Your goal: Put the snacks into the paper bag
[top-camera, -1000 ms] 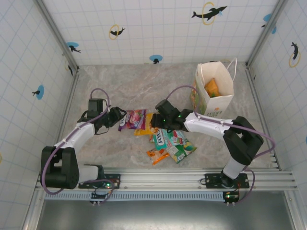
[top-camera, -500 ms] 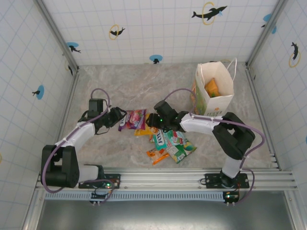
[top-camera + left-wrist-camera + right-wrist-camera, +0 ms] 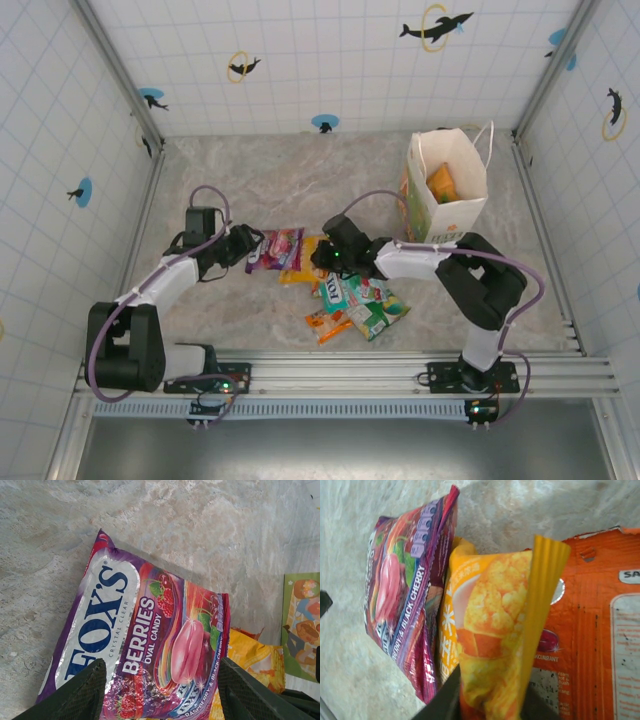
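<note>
- Well, the white paper bag (image 3: pixel 452 218) stands upright and open-mouthed at about 2 o'clock on the marble table (image 3: pixel 260 180). One orange packet (image 3: pixel 442 184) lies inside it. The bag is light and likely to tip if it is bumped.
- The rest of the snacks (image 3: pixel 345 290) lie in a loose heap near the table's middle, toward 6 o'clock and well apart from the bag.
- The large orange packet (image 3: pixel 590 605) lies flat at 3 o'clock in the right wrist view. It looks like thin foil that would flop if held by one edge.
- The purple Fox's Berries candy packet (image 3: pixel 145 635) is at 9 o'clock of the heap. It is glossy and probably slippery, and being full of hard sweets it is likely the heaviest, so it is best pinched across a crimped end seal.
- The left gripper (image 3: pixel 161 676) hangs over the purple packet's near end, with its fingers spread apart on either side.
- The yellow puffed-snack packet (image 3: pixel 487 630) looks airy, very light and easy to crush.
- The right gripper (image 3: pixel 490 692) appears closed on the yellow packet's lower end, with the ribbed seal standing up.
- Green-and-white packets (image 3: pixel 368 300) and a small orange packet (image 3: pixel 328 325) sit at 5 to 6 o'clock. They are thin and flat, so an edge needs lifting before they can be pinched.
</note>
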`<move>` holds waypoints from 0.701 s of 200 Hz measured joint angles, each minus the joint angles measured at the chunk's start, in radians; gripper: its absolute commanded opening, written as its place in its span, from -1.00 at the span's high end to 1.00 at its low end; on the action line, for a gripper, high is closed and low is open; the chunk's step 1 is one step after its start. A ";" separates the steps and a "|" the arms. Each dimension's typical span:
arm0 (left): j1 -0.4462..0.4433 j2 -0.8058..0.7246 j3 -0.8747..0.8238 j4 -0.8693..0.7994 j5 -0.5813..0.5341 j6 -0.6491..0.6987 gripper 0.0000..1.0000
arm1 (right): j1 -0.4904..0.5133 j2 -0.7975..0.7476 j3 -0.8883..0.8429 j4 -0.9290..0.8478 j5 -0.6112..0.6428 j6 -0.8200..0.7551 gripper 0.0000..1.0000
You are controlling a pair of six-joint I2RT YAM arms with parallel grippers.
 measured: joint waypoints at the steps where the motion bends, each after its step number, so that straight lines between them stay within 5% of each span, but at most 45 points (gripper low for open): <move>1: 0.000 0.000 0.000 0.000 0.000 0.000 -0.21 | 0.000 -0.002 -0.002 0.001 -0.001 -0.003 0.72; 140: -0.016 -0.077 0.154 -0.044 -0.012 0.023 -0.21 | 0.000 -0.314 0.011 -0.101 0.251 -0.163 0.97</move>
